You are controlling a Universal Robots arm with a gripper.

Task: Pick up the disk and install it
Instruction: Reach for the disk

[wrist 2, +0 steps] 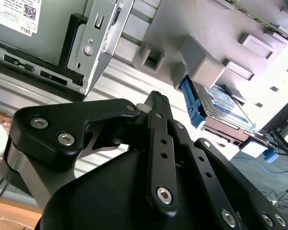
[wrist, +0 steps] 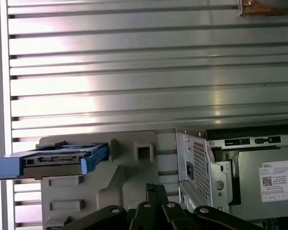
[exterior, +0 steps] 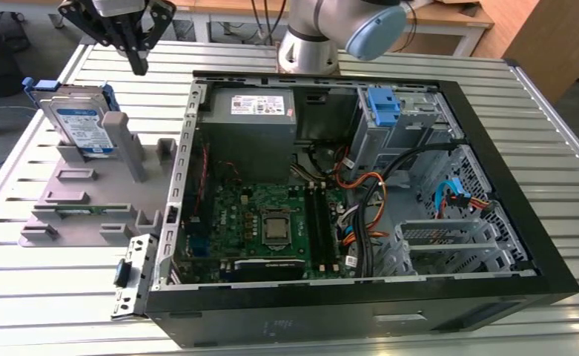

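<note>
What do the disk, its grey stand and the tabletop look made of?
Disk: silver body with a dull sheen, looks like bare metal. Its blue side rails look like moulded plastic.
Grey stand: uniform matte grey, blocky shapes, probably plastic, possibly printed.
Tabletop: ribbed slats with bright streaky reflections, likely aluminium.

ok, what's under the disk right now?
A grey holder on the slatted table. The disk stands on edge in its slot. Its lower edge is covered by the holder.
</note>
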